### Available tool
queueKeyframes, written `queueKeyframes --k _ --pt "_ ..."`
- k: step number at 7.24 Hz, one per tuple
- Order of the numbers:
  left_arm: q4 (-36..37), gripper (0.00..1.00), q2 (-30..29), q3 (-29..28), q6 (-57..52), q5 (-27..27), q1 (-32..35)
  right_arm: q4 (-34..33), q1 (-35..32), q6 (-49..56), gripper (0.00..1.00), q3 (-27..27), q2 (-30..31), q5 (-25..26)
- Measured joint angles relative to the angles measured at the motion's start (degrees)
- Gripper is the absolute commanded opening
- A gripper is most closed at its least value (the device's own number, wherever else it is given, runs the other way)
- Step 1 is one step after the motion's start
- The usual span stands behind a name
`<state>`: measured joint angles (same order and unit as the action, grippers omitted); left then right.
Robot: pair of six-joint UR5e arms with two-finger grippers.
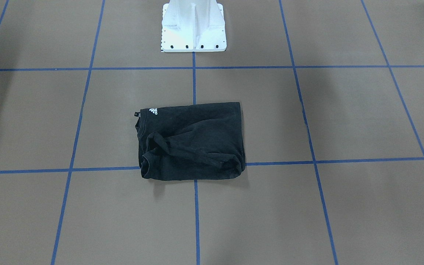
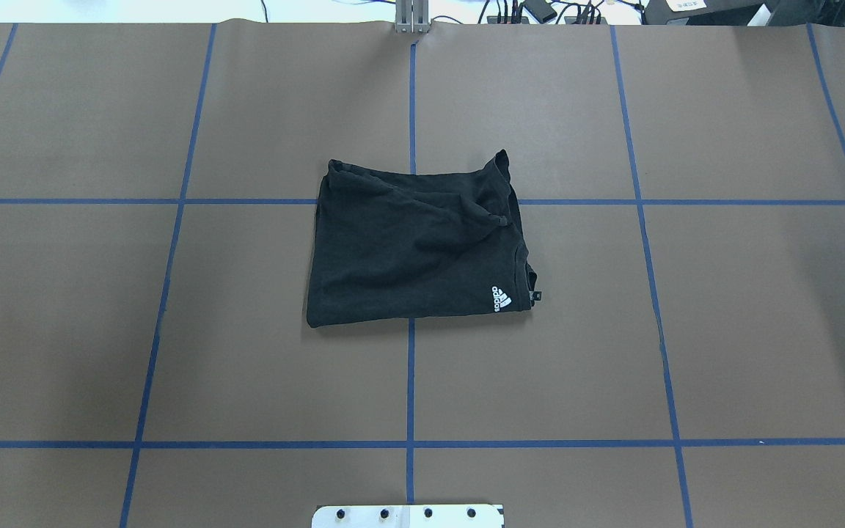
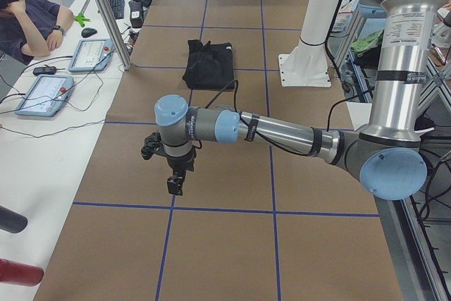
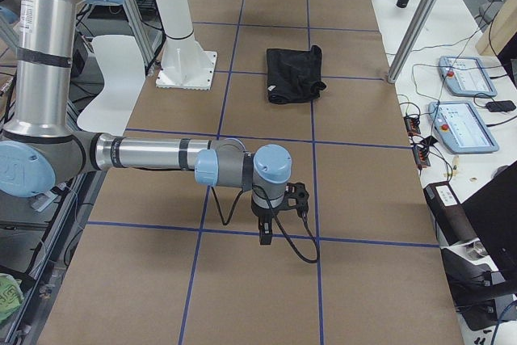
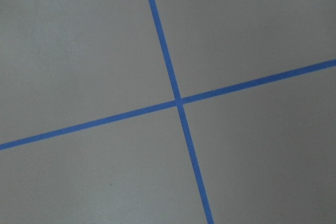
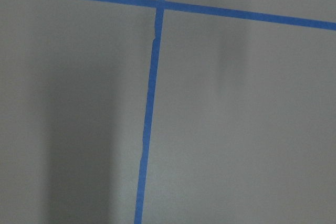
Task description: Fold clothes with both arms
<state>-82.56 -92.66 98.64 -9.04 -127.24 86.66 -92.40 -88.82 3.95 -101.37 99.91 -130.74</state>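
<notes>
The black T-shirt (image 1: 191, 141) lies folded into a rough rectangle at the table's middle, its small white collar logo (image 1: 153, 111) facing up. The overhead view shows the shirt (image 2: 415, 249) with a rumpled sleeve along its far edge. No gripper touches it. My left gripper (image 3: 174, 185) hangs over bare table far from the shirt (image 3: 209, 65), at the table's left end. My right gripper (image 4: 264, 232) hangs likewise at the opposite end, well away from the shirt (image 4: 295, 74). Whether either is open or shut I cannot tell. Both wrist views show only brown table with blue tape lines.
The white pedestal base (image 1: 193, 27) stands behind the shirt on the robot's side. A seated person (image 3: 28, 19) and teach pendants (image 3: 42, 93) are on a side table beyond an aluminium post (image 3: 106, 12).
</notes>
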Motion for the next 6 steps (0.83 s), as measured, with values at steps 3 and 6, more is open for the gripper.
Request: queueKeyframes --k 3,6 --pt "-2.5 1.00 4.0 -0.4 0.2 -5.5 0.1 0.6 0.0 -1.1 1.00 -0.7 -0.1 -0.3" --pt "-3.2 1.00 6.0 -2.0 0.1 -8.1 0.1 0.7 0.0 -1.1 1.00 -0.8 0.2 -0.4"
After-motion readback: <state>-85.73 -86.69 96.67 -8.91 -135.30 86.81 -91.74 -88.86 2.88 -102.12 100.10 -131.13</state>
